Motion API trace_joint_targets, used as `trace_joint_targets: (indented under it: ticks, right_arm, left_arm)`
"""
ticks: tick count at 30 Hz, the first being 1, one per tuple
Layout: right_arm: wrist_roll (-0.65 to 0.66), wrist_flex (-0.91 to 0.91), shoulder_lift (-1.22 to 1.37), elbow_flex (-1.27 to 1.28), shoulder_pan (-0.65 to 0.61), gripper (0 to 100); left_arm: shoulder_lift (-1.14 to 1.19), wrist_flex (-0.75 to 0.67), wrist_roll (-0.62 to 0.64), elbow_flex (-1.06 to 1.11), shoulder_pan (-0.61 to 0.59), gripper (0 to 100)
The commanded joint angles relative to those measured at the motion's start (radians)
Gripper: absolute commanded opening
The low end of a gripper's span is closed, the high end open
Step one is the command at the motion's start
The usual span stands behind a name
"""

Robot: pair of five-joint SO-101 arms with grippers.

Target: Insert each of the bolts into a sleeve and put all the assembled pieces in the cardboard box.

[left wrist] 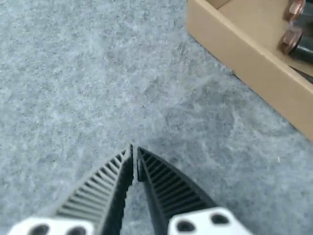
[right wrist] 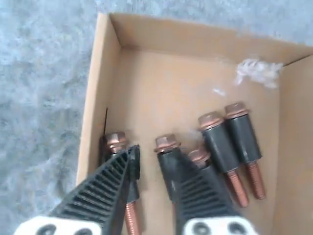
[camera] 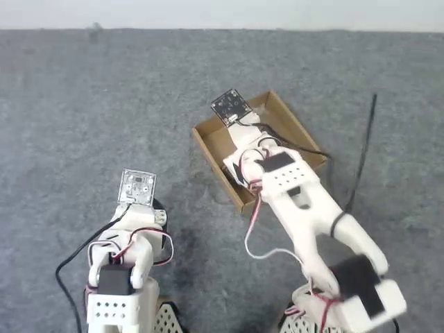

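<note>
Grey carpet (camera: 83, 104) under cardboard box (camera: 211, 139); left pincer (left wrist: 134, 156) closed, empty; right pincer (right wrist: 147, 151) parted, empty, over box.

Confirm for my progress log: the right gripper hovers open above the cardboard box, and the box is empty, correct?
Not empty. The right wrist view shows five sleeved bolts lying in the cardboard box, with the right gripper open above it.

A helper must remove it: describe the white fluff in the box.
Find the cardboard box on the grey carpet. Near one inner corner, apart from the copper-headed bolts, lies a small tuft. It is the only white, wispy thing there.
</note>
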Motion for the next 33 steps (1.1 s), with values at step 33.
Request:
trace_joint_targets:
  ticks: [33]
  right_arm:
    - [-0.095,0.441,-1.661,0.918,0.414,0.6]
  left_arm:
    - [-0.021,0.002,-0.005,-0.012,-0.005,1]
